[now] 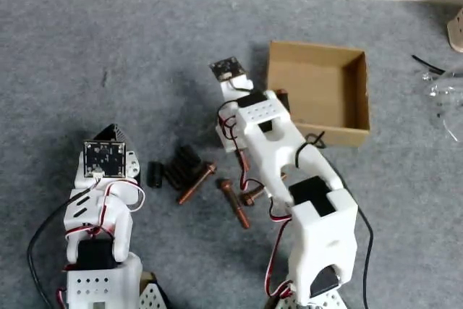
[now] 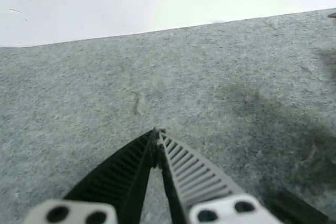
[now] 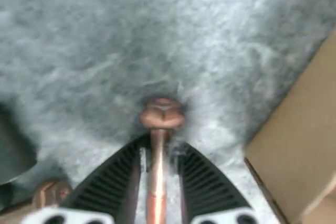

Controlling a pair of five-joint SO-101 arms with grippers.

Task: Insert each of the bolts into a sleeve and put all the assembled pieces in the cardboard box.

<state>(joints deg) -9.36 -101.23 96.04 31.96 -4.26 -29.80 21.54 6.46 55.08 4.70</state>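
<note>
**Held bolt** [image 3: 161, 114]: copper, clamped by its shaft between the fingers of the right gripper [image 3: 159, 146]. Its long axis runs along the fingers. The flanged hex head points away from the wrist, just past the fingertips, over grey felt.

**Right gripper:** closed on the held bolt, one ribbed black finger on each side of the shaft.

**Box** [image 3: 296, 145]: cardboard, just beside the right gripper, with a corner close to the fingertips. In the high view the box [image 1: 355, 92] is open-topped and holds a black sleeve with a bolt in it.

**Loose bolts:** these lie flat behind the right gripper, alongside its arm.
- One [image 1: 195, 183] lies on a diagonal with its head toward the sleeves.
- A second [image 1: 235, 205] lies on the opposite diagonal.
- A third [image 1: 255, 193] is partly under the arm.
- One bolt head [image 3: 50, 192] shows just beside the base of the right gripper's fingers.

**Sleeves:** several, black, on the felt near the left gripper.
- One is nearest the left gripper.
- The cluster of others touches the first loose bolt.

**Left gripper** [image 2: 156, 136]: fingers closed tip to tip, holding nothing, low over the felt [image 2: 105, 87].
</note>
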